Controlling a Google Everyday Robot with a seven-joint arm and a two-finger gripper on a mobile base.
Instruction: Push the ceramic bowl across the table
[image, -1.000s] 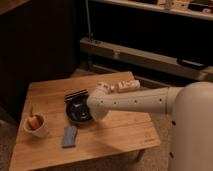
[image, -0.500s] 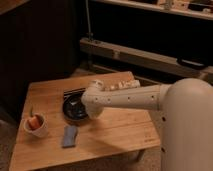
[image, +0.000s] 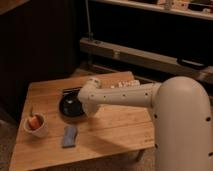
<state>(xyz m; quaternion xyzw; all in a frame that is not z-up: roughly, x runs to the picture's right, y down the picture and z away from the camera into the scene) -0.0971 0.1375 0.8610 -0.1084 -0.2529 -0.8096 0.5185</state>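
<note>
The ceramic bowl (image: 69, 106), glossy black and shallow, sits on the left half of the table (image: 117, 131). My white arm reaches in from the right, and its bent wrist hangs over the bowl's right rim. The gripper (image: 89, 110) points down at that right edge, pressed against or right beside the bowl, and is shut with nothing in it. Most of the gripper is hidden under the wrist, and the bowl's right side is covered by the arm.
A white cup (image: 36, 125) with orange contents stands near the table's left front corner. A blue-grey flat pad (image: 69, 136) lies in front of the bowl. A dark flat strip (image: 70, 91) lies just behind the bowl. A metal shelf base (image: 150, 57) runs behind the table.
The arm's end has swung left across the table, and the bowl has slid a little to the left with it. The cup and pad have not moved.
</note>
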